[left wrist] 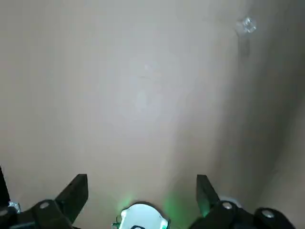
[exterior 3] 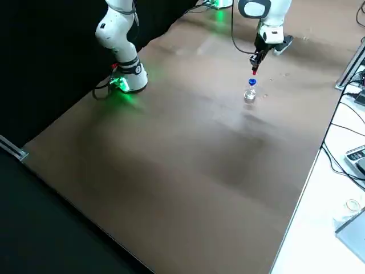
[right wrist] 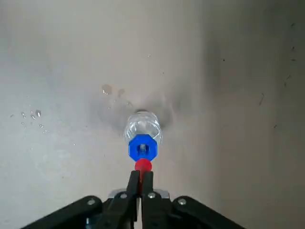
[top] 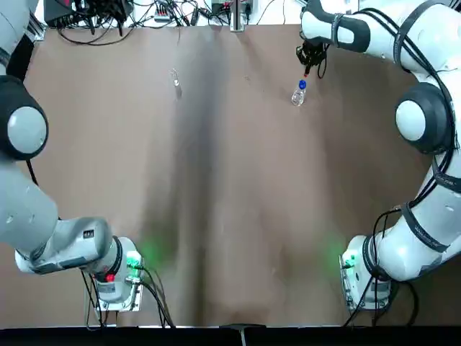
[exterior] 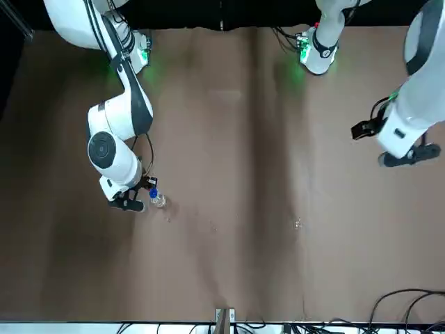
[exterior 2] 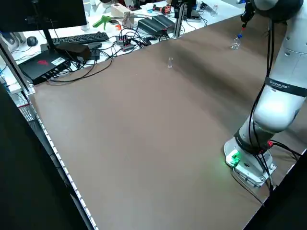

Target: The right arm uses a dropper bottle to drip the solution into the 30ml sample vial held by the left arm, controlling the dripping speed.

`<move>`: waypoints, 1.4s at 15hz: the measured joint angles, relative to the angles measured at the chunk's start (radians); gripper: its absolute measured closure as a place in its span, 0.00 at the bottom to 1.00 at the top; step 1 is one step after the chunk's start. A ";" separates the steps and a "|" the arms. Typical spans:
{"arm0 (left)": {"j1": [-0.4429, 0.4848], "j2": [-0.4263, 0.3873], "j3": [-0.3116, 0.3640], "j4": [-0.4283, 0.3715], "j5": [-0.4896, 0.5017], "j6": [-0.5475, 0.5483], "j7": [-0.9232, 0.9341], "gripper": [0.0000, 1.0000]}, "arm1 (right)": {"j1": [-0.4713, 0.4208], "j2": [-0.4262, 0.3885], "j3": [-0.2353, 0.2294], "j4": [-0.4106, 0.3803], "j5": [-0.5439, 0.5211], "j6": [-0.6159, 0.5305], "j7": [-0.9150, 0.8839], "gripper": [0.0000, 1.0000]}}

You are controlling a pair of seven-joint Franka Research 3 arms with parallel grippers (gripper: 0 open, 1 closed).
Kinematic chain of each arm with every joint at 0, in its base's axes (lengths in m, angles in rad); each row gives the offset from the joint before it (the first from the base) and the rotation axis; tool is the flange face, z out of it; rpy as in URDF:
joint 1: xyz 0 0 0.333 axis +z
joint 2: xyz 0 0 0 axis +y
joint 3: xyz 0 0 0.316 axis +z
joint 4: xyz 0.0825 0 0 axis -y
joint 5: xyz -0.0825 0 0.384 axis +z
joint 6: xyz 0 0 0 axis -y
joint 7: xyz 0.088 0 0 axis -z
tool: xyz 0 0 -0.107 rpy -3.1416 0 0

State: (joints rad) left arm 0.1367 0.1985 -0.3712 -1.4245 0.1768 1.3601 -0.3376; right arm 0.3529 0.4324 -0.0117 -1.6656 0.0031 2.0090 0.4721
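The right gripper [right wrist: 140, 177], fingers together, sits just above the upright dropper bottle [right wrist: 142, 131]. The left gripper [left wrist: 142, 188] hangs spread, well apart from the sample vial [top: 176, 81] near the table's far edge.

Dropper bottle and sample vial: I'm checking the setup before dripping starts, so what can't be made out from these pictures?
- Liquid level in the dropper bottle: too small in every view.
- Sample vial: a faint speck; open or capped, cannot tell.
- Whether the right gripper pinches the red top or only touches it: the fingers cover it.
- Left gripper: the top view's edge cuts it off.
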 joint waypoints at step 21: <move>-0.181 -0.140 0.261 -0.107 -0.148 0.174 0.083 0.00 | -0.116 -0.201 -0.011 0.198 -0.004 -0.445 -0.249 0.48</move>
State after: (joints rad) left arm -0.0446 0.0588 -0.1103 -1.5318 0.0292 1.5337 -0.2549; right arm 0.2373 0.2309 -0.0231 -1.4677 -0.0007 1.5645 0.2230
